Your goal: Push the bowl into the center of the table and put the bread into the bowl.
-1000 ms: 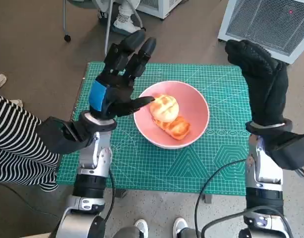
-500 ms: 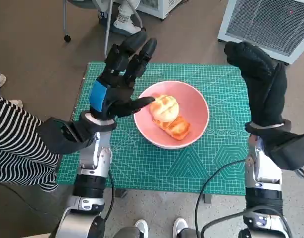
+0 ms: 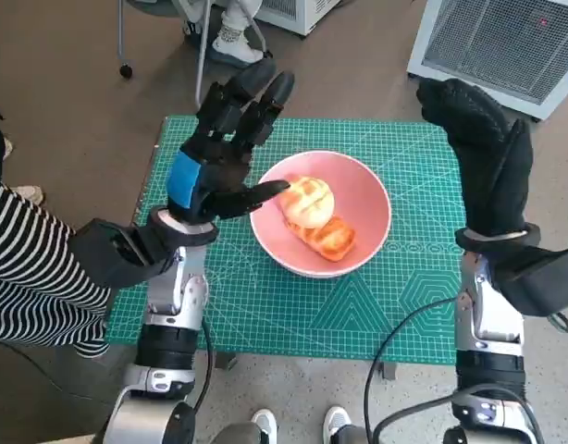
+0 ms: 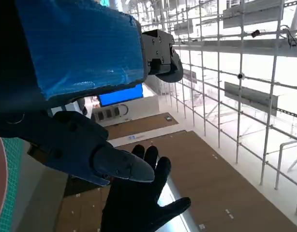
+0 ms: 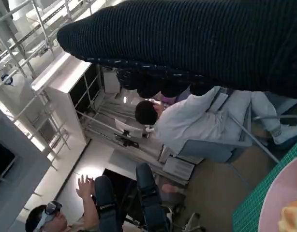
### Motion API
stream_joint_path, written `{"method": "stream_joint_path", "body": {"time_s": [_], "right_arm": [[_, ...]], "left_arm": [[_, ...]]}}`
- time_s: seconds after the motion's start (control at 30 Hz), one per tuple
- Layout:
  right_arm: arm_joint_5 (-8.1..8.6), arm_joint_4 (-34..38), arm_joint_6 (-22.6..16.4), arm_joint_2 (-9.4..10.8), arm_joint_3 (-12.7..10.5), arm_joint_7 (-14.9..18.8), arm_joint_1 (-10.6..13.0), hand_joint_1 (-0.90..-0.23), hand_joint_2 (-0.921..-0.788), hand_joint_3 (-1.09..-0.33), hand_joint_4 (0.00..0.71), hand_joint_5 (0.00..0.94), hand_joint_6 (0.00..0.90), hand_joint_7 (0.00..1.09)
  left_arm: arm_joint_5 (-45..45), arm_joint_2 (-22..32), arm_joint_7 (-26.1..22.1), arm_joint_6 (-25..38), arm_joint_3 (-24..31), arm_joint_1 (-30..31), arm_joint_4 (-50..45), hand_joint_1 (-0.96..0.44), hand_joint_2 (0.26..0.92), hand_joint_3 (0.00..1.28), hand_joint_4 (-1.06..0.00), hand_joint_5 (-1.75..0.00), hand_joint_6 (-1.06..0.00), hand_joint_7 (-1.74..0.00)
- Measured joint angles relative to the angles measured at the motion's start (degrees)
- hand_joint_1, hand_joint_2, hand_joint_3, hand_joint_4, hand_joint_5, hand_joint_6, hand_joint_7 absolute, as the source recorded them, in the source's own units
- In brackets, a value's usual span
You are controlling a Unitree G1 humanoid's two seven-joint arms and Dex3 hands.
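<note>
Brown floor surrounds a small table (image 3: pixel 265 356) covered by a green cutting mat (image 3: pixel 395 305). At the far right of the head view we see a white unit with a grey grille (image 3: pixel 506 42); at the far edge, a chair leg with a caster and someone's shoe. A person in a striped sleeve (image 3: pixel 25 268) sits at the left of the table.

We note the pink bowl (image 3: pixel 367 199) standing near the middle of the mat. Two pieces of bread lie inside it, touching: a round pale bun (image 3: pixel 307 201) and a browner glazed piece (image 3: pixel 328 239) on the nearer side.

Left hand (image 3: pixel 219 153) is raised above the mat's left part, blue-taped back toward the camera. Its fingers are spread and extended away from the robot and hold nothing; the thumb (image 3: pixel 256 196) points past the bowl's rim toward the round bun, and it does not touch.

Right hand (image 3: pixel 483 153) is raised over the mat's right edge, apart from the bowl, gloved fingers extended and empty.

Left wrist view: the taped back (image 4: pixel 78 46), a black fingertip, and beyond it the gloved hand (image 4: pixel 139 193) with fingers spread.

Right wrist view: the glove (image 5: pixel 197 43) across the top, a person in white seated on a chair (image 5: pixel 201 121), another person with a raised hand, and a sliver of the bowl's rim (image 5: pixel 279 193).
</note>
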Motion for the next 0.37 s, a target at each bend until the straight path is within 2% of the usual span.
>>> {"method": "stream_joint_path", "body": {"time_s": [0.23,0.3,0.37], "right_arm": [[0.02,0.05,0.0,0.07,0.0,0.01,0.03,-0.753,-0.921,-0.708,0.22,0.002,0.089,0.54],[0.05,0.05,0.0,0.09,0.0,0.01,0.04,-0.752,-0.921,-0.708,0.221,0.002,0.09,0.54],[0.07,0.05,0.0,0.1,0.0,0.01,0.04,-0.75,-0.921,-0.708,0.221,0.002,0.09,0.54]], "left_arm": [[0.08,0.03,0.0,0.05,-0.29,0.0,-0.02,-0.26,0.866,0.18,-0.16,-0.05,0.0,-0.58],[0.07,0.07,0.0,0.14,-0.39,0.0,-0.04,-0.26,0.844,0.22,-0.16,-0.06,0.0,-0.58],[0.1,0.13,0.0,0.22,-0.49,0.01,-0.06,-0.26,0.791,0.32,-0.15,-0.08,0.0,-0.58]]}}
